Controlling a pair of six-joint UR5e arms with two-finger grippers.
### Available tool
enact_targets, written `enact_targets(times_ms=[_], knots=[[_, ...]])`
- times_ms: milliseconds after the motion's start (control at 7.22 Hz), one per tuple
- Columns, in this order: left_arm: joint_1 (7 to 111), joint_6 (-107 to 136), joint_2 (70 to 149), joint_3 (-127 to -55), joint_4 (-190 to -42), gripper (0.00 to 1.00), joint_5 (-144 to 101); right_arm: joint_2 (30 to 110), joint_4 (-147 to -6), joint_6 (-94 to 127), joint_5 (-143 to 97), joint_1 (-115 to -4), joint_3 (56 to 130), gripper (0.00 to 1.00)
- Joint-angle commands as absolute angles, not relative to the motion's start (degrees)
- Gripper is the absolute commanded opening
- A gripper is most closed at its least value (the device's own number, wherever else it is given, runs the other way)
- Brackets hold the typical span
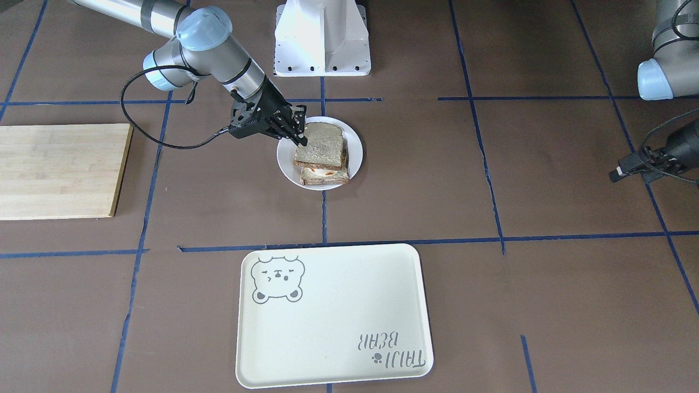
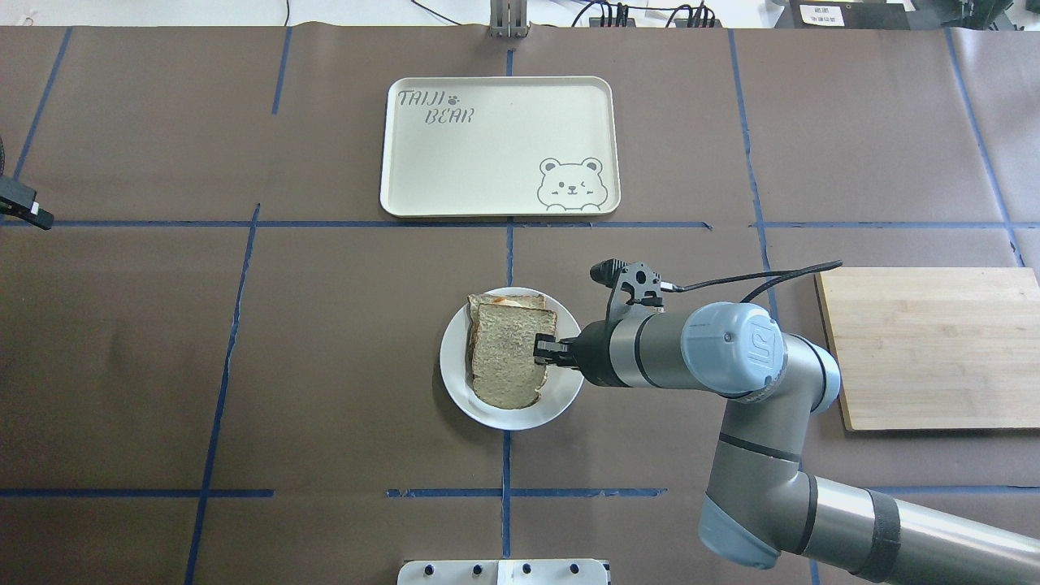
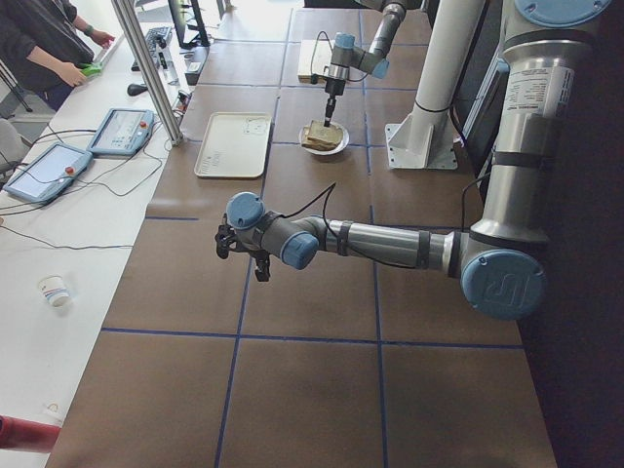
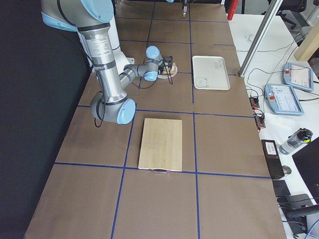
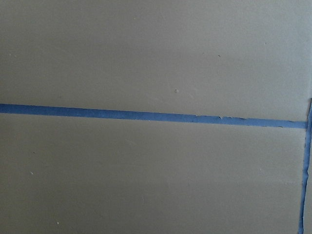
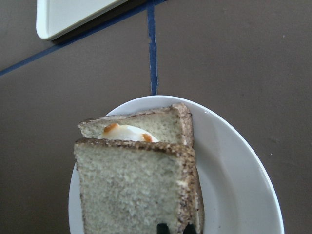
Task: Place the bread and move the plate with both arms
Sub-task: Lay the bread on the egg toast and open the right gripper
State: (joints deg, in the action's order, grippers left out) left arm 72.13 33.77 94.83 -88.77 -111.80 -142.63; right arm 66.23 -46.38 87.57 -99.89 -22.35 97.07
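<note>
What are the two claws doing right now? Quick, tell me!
Right claw: closed on the edge of the bread, over the plate.
Left claw: wide open; nothing seen in it.

The right gripper (image 2: 544, 350) and its arm (image 2: 650, 353) close off the plate (image 2: 520, 413) on the side toward the cutting board (image 2: 934, 349), and the bread (image 2: 505, 357) covers most of its top — bare table (image 2: 406, 264) shows toward the tray (image 2: 487, 154), and the left gripper (image 1: 618, 174) seems well apart.
</note>
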Motion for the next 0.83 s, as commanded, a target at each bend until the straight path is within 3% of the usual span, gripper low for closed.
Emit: enact_targets(times_ms=[0, 416, 693], knots=[[72.0, 33.8, 94.9, -88.9, -111.8, 1.0, -142.6, 65.9, -46.6, 87.5, -100.0, -23.5, 98.3, 1.0], [66.9, 37.1, 99.1, -91.4, -111.9, 1.0, -142.6, 66.6, -54.6, 87.5, -109.5, -33.9, 103.1, 1.0], [61.5, 55.9, 100.1, -95.0, -123.2, 1.0, -141.9, 66.9, -63.6, 82.6, -114.2, -40.6, 105.4, 1.0]])
